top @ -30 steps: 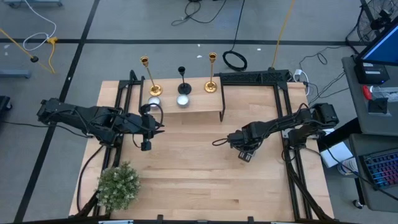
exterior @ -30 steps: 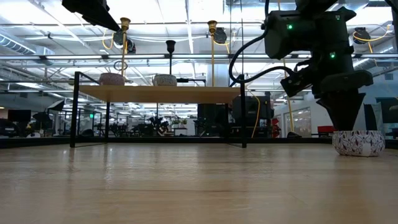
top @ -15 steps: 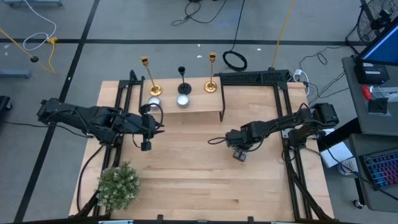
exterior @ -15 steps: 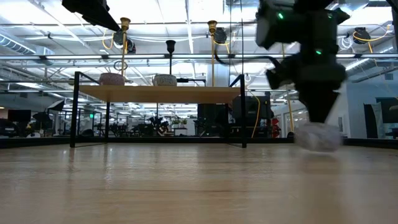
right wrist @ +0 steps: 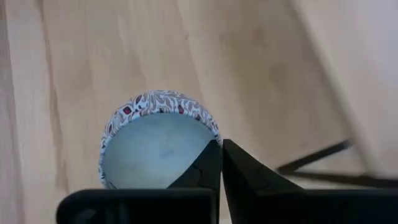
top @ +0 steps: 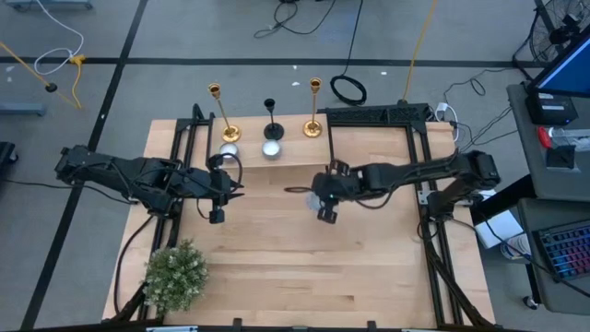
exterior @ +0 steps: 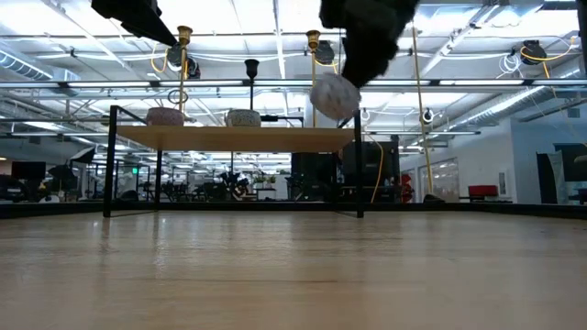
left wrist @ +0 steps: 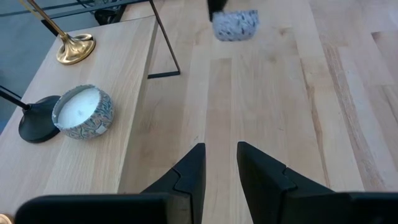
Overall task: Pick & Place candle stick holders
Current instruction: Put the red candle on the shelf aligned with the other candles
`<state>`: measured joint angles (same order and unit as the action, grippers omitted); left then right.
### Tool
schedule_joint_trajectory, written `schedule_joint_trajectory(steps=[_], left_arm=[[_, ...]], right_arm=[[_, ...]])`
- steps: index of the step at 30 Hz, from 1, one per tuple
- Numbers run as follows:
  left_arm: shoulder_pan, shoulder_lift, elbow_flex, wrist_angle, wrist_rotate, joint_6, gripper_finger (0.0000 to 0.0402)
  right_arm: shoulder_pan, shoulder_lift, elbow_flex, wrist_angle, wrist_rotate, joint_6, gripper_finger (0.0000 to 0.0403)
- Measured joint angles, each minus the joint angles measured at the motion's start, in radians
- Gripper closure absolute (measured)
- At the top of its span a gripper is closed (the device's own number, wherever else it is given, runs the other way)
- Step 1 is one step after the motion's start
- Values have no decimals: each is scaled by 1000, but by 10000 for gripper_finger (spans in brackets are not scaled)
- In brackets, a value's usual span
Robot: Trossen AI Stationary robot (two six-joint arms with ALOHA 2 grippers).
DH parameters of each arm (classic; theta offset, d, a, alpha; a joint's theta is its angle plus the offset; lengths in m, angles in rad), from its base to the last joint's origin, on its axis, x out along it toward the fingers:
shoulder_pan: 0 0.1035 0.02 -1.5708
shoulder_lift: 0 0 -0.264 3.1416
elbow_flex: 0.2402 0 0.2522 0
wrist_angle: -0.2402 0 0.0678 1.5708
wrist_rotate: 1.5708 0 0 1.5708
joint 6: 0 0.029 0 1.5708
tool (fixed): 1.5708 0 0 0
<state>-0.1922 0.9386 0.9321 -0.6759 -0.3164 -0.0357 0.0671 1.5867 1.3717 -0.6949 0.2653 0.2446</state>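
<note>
Two tall gold candlesticks (top: pixel 221 115) (top: pixel 313 111) and a shorter black one (top: pixel 273 120) stand on their round bases on the raised wooden shelf (top: pixel 295 161) at the table's far side. They also show in the low view: gold (exterior: pixel 184 55), black (exterior: pixel 251 82), gold (exterior: pixel 314 64). My right gripper (top: pixel 322 203) is shut on a small patterned tealight tin (right wrist: pixel 158 149), in the air just in front of the shelf's right end. My left gripper (left wrist: pixel 221 163) is open and empty, near the shelf's left end, touching nothing. My right gripper holds the tealight tin by its rim (right wrist: pixel 210 142), pinched with one finger over the wax inside and one outside the wall. The fingers come from above, pointing down. The tin (exterior: pixel 335 94) hangs below them, tilted, lifted clear of the table and above shelf height.
Two more tealight tins (top: pixel 228 149) (top: pixel 271 148) sit on the shelf in front of the candlesticks. A bushy green plant (top: pixel 175 275) stands at the table's near left corner. The shelf's black legs (exterior: pixel 359 160) rise from the table. Bare wood lies in the table's middle and near side.
My right gripper has risen and gone toward the table's left and far edges, toward the shelf. It has carried the tealight tin, which stood on the table at the right and is now lifted clear, at about shelf height.
</note>
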Motion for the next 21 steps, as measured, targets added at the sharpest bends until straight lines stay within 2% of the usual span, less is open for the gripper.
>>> schedule_joint_trajectory(steps=[4, 8, 11, 15, 21], left_arm=[[0, 0, 0, 2, 0, 6, 304], [0, 0, 0, 38, 0, 8, 304], [0, 0, 0, 52, 0, 27, 304], [0, 0, 0, 52, 0, 31, 304], [0, 0, 0, 43, 1, 32, 304]], right_arm=[[-42, 18, 92, 29, 49, -120, 402], [-117, 25, 166, 19, 53, -221, 402], [-198, 19, 189, 74, 50, -229, 402], [-304, 27, 185, 48, 49, -225, 402], [-381, 63, 172, 22, 44, -216, 403]])
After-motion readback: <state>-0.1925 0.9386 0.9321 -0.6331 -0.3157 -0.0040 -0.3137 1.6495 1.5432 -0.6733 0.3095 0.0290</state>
